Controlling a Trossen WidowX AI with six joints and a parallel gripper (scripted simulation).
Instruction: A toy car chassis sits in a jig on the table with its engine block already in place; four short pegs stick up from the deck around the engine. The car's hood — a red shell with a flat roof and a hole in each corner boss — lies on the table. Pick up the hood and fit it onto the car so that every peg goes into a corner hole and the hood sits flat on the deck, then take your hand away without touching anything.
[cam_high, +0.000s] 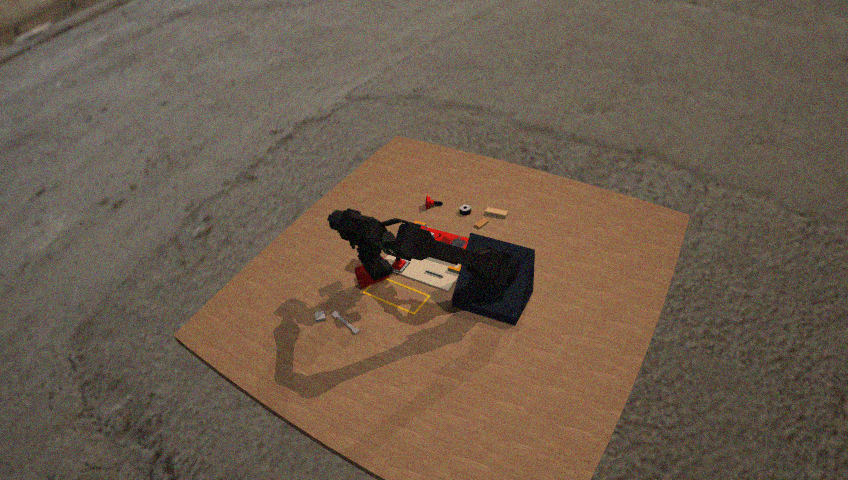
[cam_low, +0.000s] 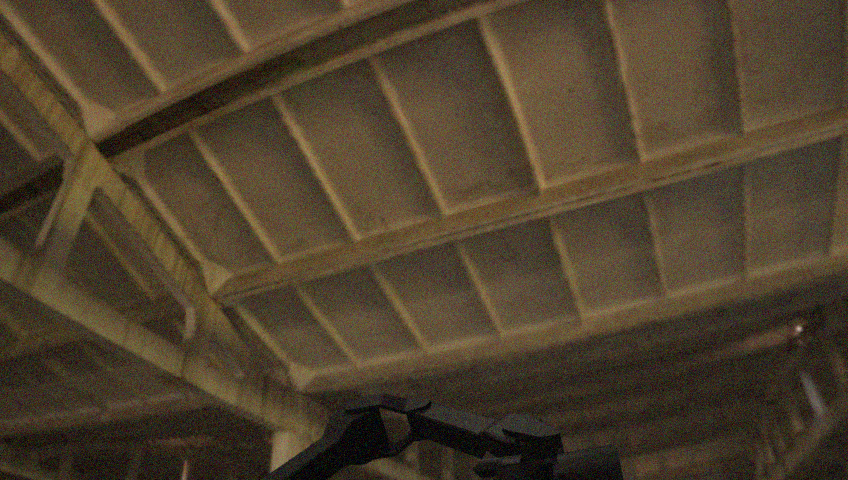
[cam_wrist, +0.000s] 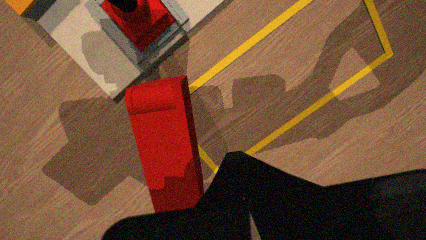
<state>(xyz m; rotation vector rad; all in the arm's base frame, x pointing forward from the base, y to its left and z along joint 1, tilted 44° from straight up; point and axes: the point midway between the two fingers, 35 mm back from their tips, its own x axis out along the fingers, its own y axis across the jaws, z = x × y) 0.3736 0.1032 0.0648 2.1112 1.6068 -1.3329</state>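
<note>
Rough grey-brown ground (cam_high: 178, 178) all round a wood-look surface (cam_high: 535, 368) (cam_wrist: 30, 150); dim rafters (cam_low: 452, 130) fill most of the ext. view, w/ only part of the arm (cam_high: 449, 252) (cam_low: 446, 425) low in it. Red hood (cam_high: 364, 277) (cam_wrist: 162, 140), going by its colour & shape, is on the surface left of the yellow outline (cam_high: 389, 302) (cam_wrist: 250, 46), near the left end of the cream board (cam_high: 419, 275) (cam_wrist: 65, 30). Looks like it's on edge, not roof-up; can't be sure. Gripper (cam_high: 380, 273) (cam_wrist: 233, 158) is fully closed w/ nothing in it, fingers right over/beside the hood's near end; contact can't be told. Long red part (cam_high: 440, 233) on the far side, partly behind the arm, is prob. the chassis; pegs & engine too small/hidden to confirm. Progress: hood's off the car, so pick, carry, peg align., seating & hand-off all remain, i.e. approx. nothing of the fit done. Next, I'd say: back off a bit, open, line up w/ the hood, then grip. Risk: closed fingers could shove or tip it. If it is on edge, it'll need turning roof-up before fitting, prob. w/ a regrasp.
</note>
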